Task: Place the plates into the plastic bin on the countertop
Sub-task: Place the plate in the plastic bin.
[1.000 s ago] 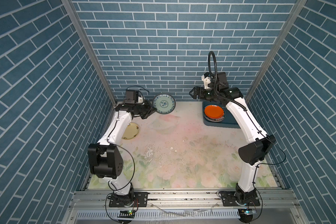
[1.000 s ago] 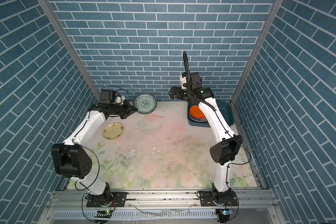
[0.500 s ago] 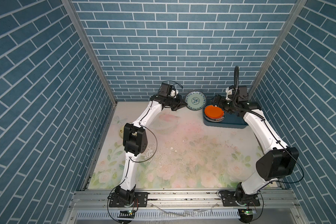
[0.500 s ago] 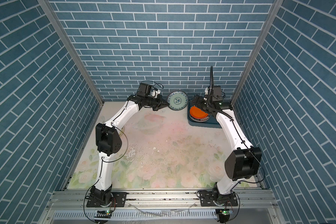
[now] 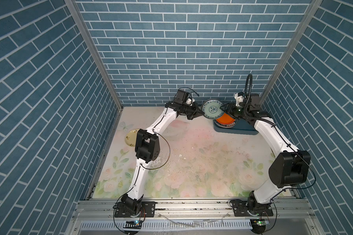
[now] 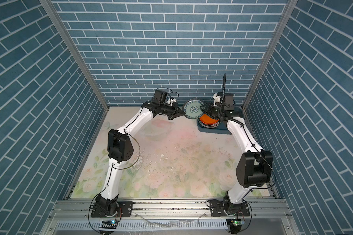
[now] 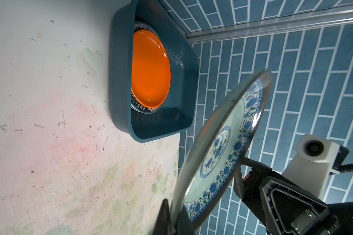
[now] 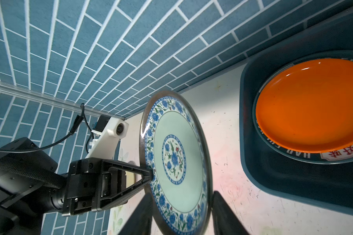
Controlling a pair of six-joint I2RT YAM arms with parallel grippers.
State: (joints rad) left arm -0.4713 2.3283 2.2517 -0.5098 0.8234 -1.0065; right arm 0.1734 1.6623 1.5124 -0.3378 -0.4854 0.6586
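Looks like a mid-air handover to me. The round blue-patterned celadon plate point(image 5: 212, 108) is up in the air, standing nearly on edge. It's right by the end of the dark teal rectangular plastic bin point(image 5: 244, 131) that faces the left arm, and it's not in it yet. The left fingers point(image 8: 147, 175) are pinched tight on one side of its rim. The right fingers point(image 8: 144, 215) sit one on each side of the opposite rim. In the right wrist view there's a visible gap to the plate's face, so I'd call them apart, not clamped.

My read on the next move: the right fingers need a proper squeeze on the rim before the left ones let go, or that plate drops onto the pale floral surface point(image 5: 192, 154). Then it wants tipping flat and lowering onto the glossy round orange plate point(image 5: 222, 123), which lies in the bin on a white plate with a dark lettered rim point(image 8: 293, 157).

Pose-wise, the left arm is stretched long across the back of the surface, elbow up, wrist rolled so the plate stands upright. The right arm arches high from its base, wrist out over the bin. A round cream-yellow plate point(image 5: 130, 136) lies on the surface, partly hidden by the left elbow, so the job isn't done.
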